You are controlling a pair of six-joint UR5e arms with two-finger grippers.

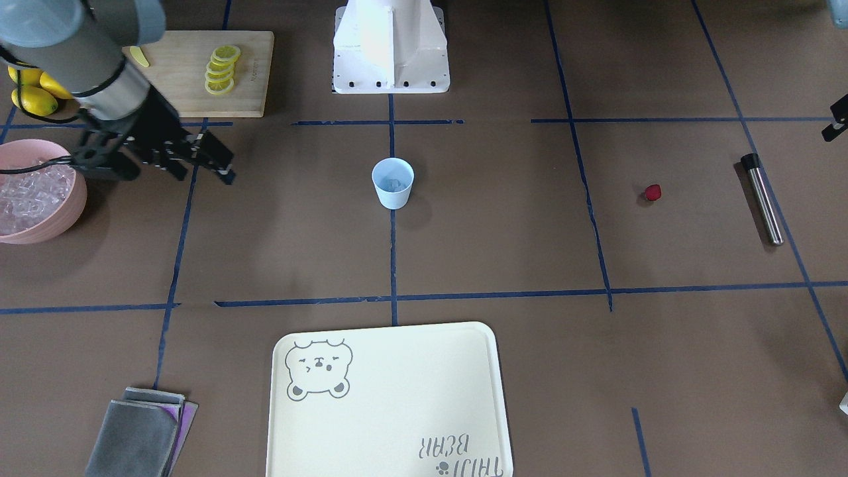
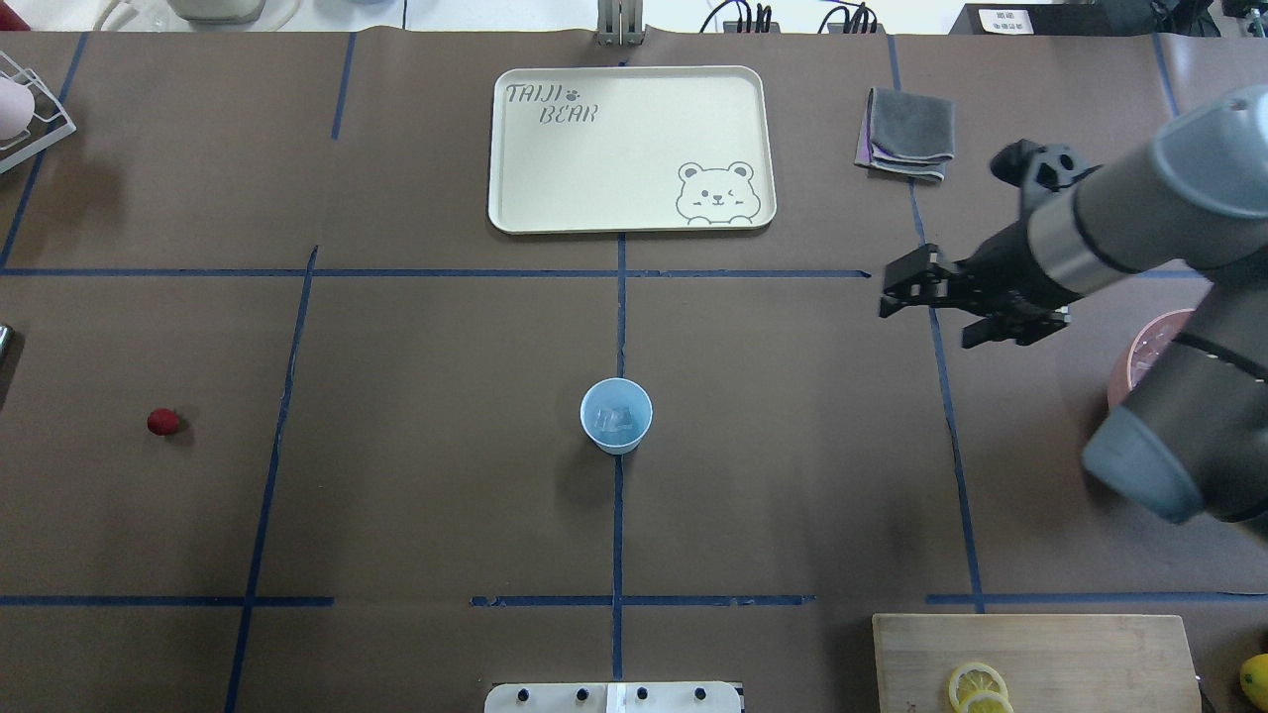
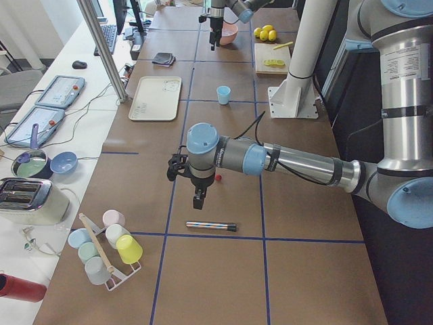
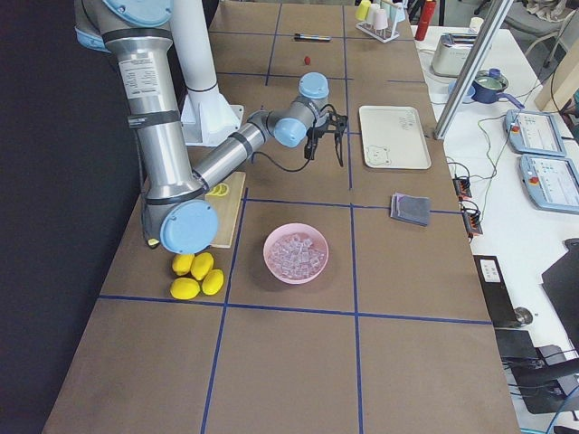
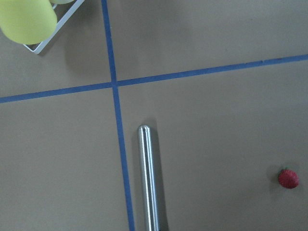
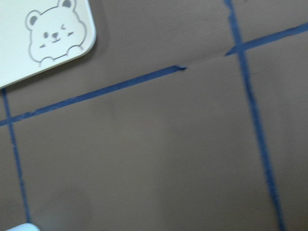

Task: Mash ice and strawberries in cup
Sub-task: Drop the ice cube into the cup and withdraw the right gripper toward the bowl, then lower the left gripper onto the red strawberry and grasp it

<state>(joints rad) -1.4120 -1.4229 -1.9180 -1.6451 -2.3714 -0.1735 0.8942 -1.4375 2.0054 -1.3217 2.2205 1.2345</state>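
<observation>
As we see overhead, right pincer point(image 2: 897, 290): fingers apart, holding nothing, at the cup's point(image 2: 615, 416) two o'clock.
Left pincer point(image 3: 197, 202): fingers apart, holding nothing.
Count: one cup, one strawberry point(image 2: 162, 422), ice point(image 2: 616, 420) inside.

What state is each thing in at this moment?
cup: upright, holds ice.
strawberry: loose, outside the cup.
metal rod: lying flat, unheld.
pink bowl: full of ice cubes.
right gripper: open, empty.
left gripper: open, empty.
</observation>
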